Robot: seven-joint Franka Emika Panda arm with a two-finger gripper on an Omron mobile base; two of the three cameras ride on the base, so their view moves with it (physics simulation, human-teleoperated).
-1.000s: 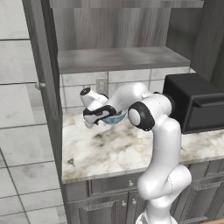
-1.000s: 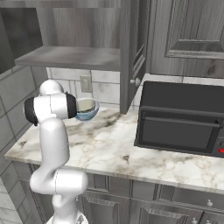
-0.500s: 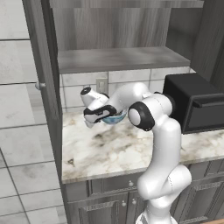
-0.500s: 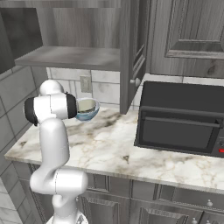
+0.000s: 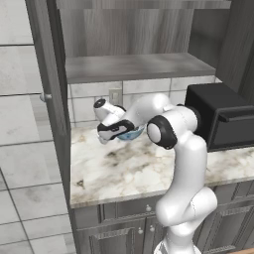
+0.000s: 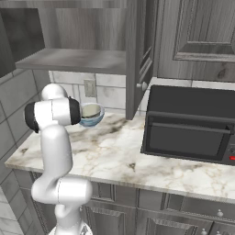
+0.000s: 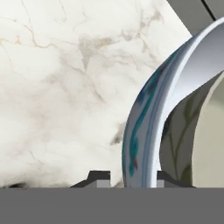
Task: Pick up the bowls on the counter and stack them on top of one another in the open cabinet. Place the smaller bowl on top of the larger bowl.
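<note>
No writing or brand can be read anywhere. My fingers (image 7: 131, 178) straddle the rim of the larger bowl (image 7: 146, 113), one tip on its blue-patterned outside, one inside; whether they grip it yet I cannot tell. The smaller bowl (image 6: 90, 110) sits nested inside it, just past my inner finger, mostly cut off in the hand view. Both rest on the counter (image 5: 129, 168), below the open cabinet (image 5: 134, 66) shelf. From the left, my hand hides most of the bowls.

Glossy glazed larger bowl (image 7: 144, 131), polished marble counter (image 7: 57, 87)
</note>
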